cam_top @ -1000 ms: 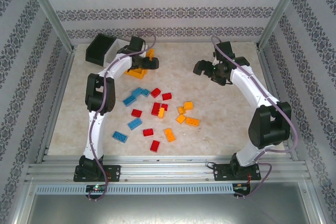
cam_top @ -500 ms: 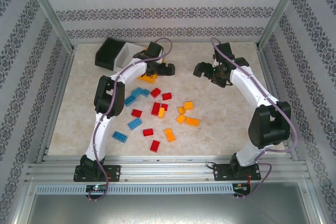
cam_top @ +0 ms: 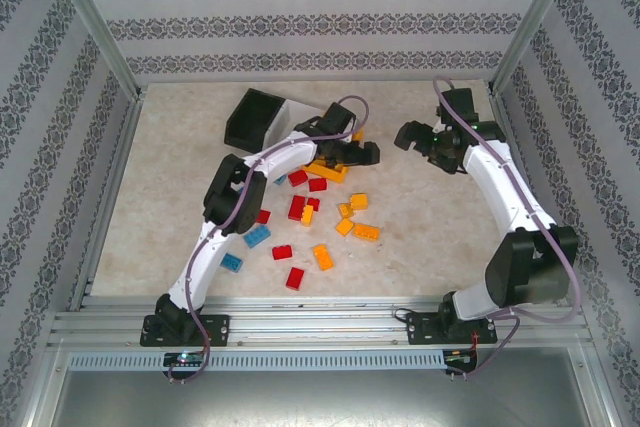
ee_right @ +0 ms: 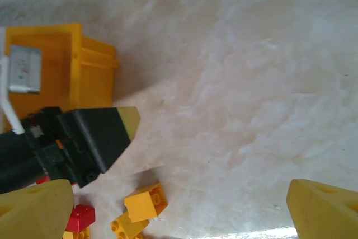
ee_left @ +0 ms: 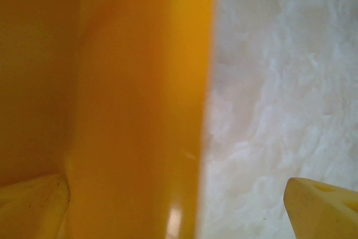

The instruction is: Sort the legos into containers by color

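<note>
The orange bin sits toward the far middle of the table, at the end of a row with the white bin and then the black bin running off to its far left. The left gripper is right over the orange bin. Its fingers are spread wide and straddle one wall of the bin, with one tip inside and the other outside over the bare table. I cannot tell whether either tip touches the wall. The right gripper hangs to the right of the orange bin, apart from it, with its fingers also spread wide and nothing between them. The legos lie loose on the table on the near side of the orange bin. Red ones are closest to it, orange ones are near and to the right, and blue ones are near and to the left. From the right wrist, an orange brick and a red brick lie just beside the orange bin.
</note>
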You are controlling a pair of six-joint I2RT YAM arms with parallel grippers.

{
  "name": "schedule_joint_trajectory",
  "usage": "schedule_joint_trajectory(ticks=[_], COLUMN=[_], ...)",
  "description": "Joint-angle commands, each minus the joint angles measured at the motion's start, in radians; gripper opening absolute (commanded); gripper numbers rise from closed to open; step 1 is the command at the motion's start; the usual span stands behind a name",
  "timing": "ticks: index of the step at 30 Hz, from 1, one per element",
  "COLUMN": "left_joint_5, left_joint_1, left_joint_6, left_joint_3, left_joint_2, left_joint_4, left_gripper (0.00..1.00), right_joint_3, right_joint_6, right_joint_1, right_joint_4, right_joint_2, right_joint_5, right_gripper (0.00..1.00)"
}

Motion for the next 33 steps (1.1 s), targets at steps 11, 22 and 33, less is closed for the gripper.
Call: schedule_joint_trajectory(ticks=[11,22,33], left_joint_5=[0.018,-0.082,-0.149], left_joint_1=[0.002,0.051,0.166], left_joint_6=[0.021,0.185,0.268], left_joint_3=[0.055,-0.020,-0.447], left_joint_2=[-0.057,-0.256,-0.615], left_joint_4=[-0.018,-0.149,-0.212], left_gripper=[1.00,1.00,1.00], right_joint_3=[0.018,0.021,-0.220], right_joint_6=[-0.011,-0.003,0.090], right_joint_1=[-0.008,0.085,0.323], right_joint_4=[-0.060,-0.157,-0.194], right_joint_2=[-0.023,-0.021,-0.013], right_joint_5=[-0.011,-0.010,-0.054], right_gripper=[0.98,0.92,0.80])
